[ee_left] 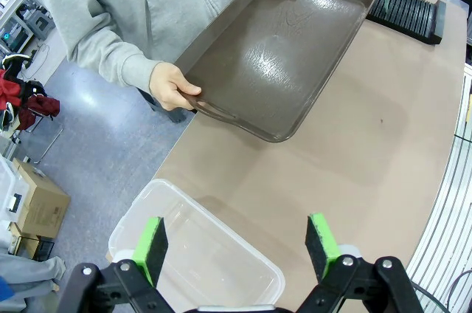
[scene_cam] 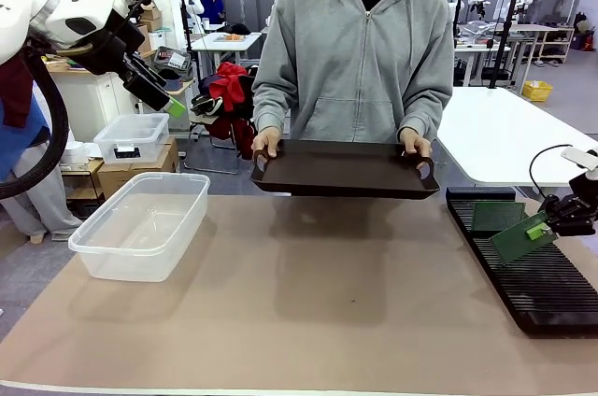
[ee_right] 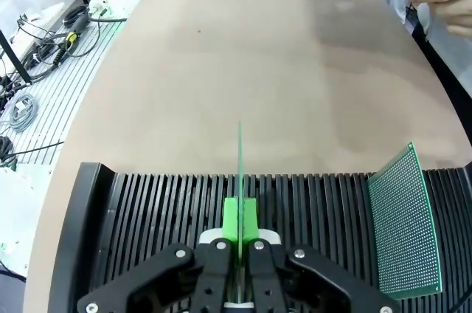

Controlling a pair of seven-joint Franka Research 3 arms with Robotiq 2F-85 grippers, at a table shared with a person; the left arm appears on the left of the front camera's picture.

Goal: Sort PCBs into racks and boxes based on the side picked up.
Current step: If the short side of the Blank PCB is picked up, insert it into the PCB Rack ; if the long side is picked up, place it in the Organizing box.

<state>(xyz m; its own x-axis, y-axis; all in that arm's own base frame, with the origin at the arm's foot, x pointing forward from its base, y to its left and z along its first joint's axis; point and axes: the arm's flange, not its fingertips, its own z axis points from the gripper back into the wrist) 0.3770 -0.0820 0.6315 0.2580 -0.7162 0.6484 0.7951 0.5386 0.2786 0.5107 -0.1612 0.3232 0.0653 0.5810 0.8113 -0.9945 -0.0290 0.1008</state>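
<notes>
My right gripper [scene_cam: 547, 225] [ee_right: 240, 223] is shut on a green PCB [scene_cam: 520, 238], seen edge-on [ee_right: 240, 169] and held upright just over the slots of the long black rack [scene_cam: 542, 275] [ee_right: 147, 210]. A second PCB [scene_cam: 495, 216] [ee_right: 403, 224] stands leaning in the rack's far end. My left gripper [scene_cam: 166, 99] [ee_left: 236, 246] hangs open and empty, high above the clear tub [scene_cam: 140, 223] [ee_left: 199, 250], which holds nothing. In the left wrist view the rack [ee_left: 409, 10] lies far off past the tray.
A person at the far side holds a dark brown tray [scene_cam: 346, 169] [ee_left: 284, 54] by both handles, above the table's far edge. A smaller lidded clear container [scene_cam: 131, 139] sits on cardboard boxes behind the tub. A white table [scene_cam: 505, 130] stands at the back right.
</notes>
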